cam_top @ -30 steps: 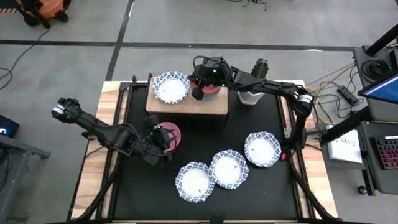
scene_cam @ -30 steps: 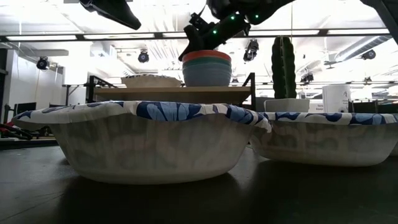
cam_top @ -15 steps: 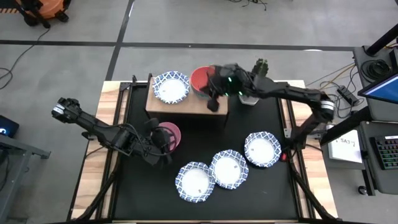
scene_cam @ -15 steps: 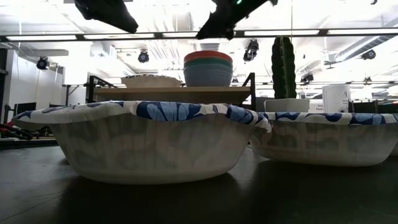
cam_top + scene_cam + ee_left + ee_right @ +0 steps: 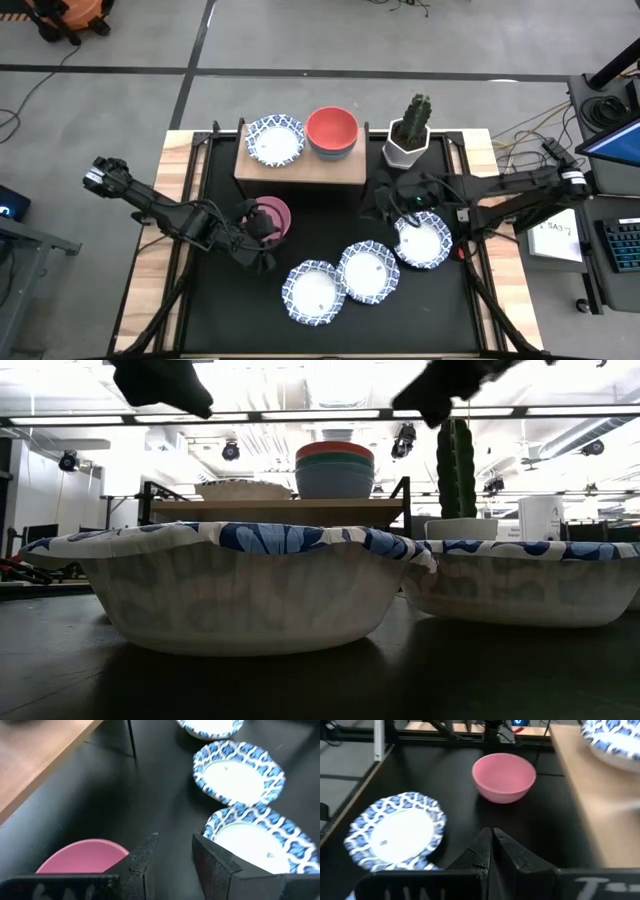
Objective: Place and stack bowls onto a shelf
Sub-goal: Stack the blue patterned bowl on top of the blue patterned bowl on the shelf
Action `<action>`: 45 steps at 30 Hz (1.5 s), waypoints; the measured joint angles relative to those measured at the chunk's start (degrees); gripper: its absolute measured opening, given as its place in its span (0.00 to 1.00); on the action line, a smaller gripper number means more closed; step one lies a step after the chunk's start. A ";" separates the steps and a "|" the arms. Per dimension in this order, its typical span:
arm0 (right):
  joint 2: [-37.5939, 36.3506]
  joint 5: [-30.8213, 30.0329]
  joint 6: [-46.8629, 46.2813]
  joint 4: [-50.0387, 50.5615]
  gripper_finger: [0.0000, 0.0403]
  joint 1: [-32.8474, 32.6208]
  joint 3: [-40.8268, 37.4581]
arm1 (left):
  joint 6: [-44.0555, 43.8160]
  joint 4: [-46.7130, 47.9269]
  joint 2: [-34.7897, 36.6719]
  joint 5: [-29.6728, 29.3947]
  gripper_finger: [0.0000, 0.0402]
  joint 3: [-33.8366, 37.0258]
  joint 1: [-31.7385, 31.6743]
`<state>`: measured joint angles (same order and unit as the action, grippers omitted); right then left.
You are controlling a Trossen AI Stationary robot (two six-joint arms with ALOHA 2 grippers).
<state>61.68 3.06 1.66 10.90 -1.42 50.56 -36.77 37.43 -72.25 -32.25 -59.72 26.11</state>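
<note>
- Right gripper (image 5: 385,203): fingers (image 5: 485,851) pressed together, holding nothing; above the black tabletop (image 5: 330,230), between the shelf (image 5: 300,166) and a patterned bowl (image 5: 423,240).
- Left gripper (image 5: 262,240): fingers (image 5: 142,857) partly apart with nothing between them; just beside the pink bowl (image 5: 272,215).
- Shelf: carries one patterned bowl (image 5: 275,140) and a stack topped by the red bowl (image 5: 332,129).
- Tabletop: three more patterned bowls, (image 5: 368,270) two of them touching.
- Cactus pot (image 5: 406,148): beside the shelf.
</note>
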 joint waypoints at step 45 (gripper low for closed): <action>-6.31 -0.08 -1.46 -8.06 0.02 -3.84 -10.11 | 7.70 -27.08 -30.27 17.85 0.06 1.40 -5.33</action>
<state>55.37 2.98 0.20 2.83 -5.26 40.45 -29.08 10.35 -102.52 -14.40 -58.33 20.78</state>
